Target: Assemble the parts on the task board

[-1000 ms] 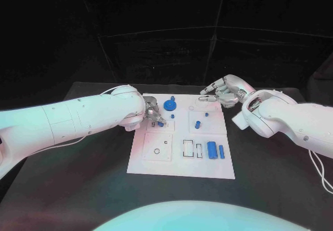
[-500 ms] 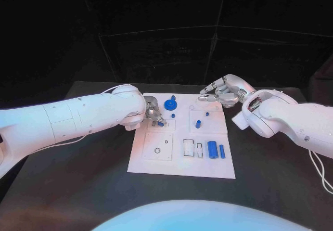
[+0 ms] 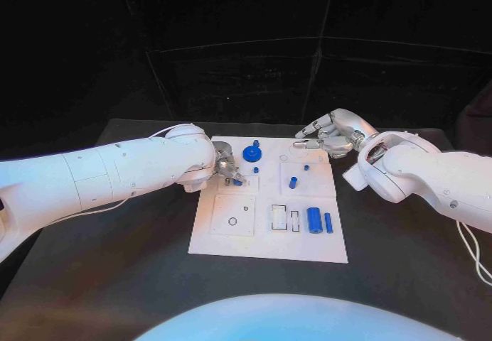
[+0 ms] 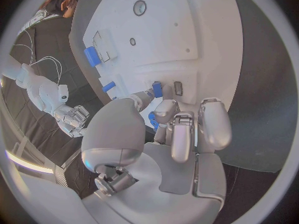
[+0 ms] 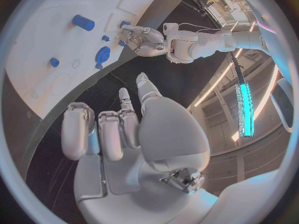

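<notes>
My left hand (image 3: 225,169) sits low over the far left part of the task board (image 3: 269,241), fingertips (image 4: 156,91) pinching a small blue part (image 4: 157,89) beside a little slot in the plate. My right hand (image 3: 333,135) hovers above the board's far right corner, fingers loosely apart, holding nothing. On the board a blue round knob (image 3: 252,154) stands just beyond my left fingers, a short blue peg (image 3: 292,183) rests mid-board, and two blue cylinders (image 3: 319,221) lie side by side near the right edge.
</notes>
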Tool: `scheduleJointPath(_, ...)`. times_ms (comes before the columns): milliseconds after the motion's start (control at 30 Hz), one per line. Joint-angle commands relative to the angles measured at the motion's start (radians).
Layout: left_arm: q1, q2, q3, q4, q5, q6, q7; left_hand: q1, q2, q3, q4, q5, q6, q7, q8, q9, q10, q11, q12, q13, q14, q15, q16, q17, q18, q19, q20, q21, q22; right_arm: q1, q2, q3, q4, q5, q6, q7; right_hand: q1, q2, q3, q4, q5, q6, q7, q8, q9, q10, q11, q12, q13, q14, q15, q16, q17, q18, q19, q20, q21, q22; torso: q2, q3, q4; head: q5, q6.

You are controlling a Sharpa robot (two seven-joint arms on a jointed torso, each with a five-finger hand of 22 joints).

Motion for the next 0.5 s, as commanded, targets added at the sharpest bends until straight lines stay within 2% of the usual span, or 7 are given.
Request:
scheduleJointPath(33, -0.005, 0.001, -0.004, -0.001, -0.006, 0.031, -0.023, 0.0, 0.007, 0.173, -0.161, 0.004, 0.004, -0.006, 0.006, 0.002, 0.006, -0.001, 0.005, 0.003, 0.106, 0.001, 0.003, 0.263, -0.015, 0.01, 0.0, 0.007, 0.002, 0.002, 0.002, 0.001, 0.001, -0.003, -0.001, 0.007, -0.006, 0.0, -0.005, 0.001, 0.005, 0.004, 0.001, 0.005, 0.0, 0.009, -0.001, -0.006, 0.132, 0.074, -0.003, -0.006, 0.123, -0.011, -0.005, -0.003, -0.005, -0.001, 0.0, 0.0002, -0.0007, 0.001, 0.0)
scheduleJointPath(500, -0.004, 0.019, -0.004, -0.029, 0.01, 0.06, -0.033, -0.09, 0.018, 0.137, -0.104, 0.001, 0.025, -0.021, 0.027, 0.015, 0.026, -0.011, 0.031, 0.033, 0.106, -0.007, 0.003, 0.263, -0.017, 0.017, -0.006, 0.013, 0.016, 0.002, 0.003, 0.001, 0.001, -0.003, -0.001, 0.005, -0.006, 0.0, -0.005, 0.001, 0.005, 0.004, 0.001, 0.005, 0.0, 0.009, -0.001, -0.006, 0.132, 0.074, -0.003, -0.006, 0.123, -0.011, -0.005, -0.003, -0.005, -0.001, 0.0, 0.0012, -0.0008, -0.002, -0.002)
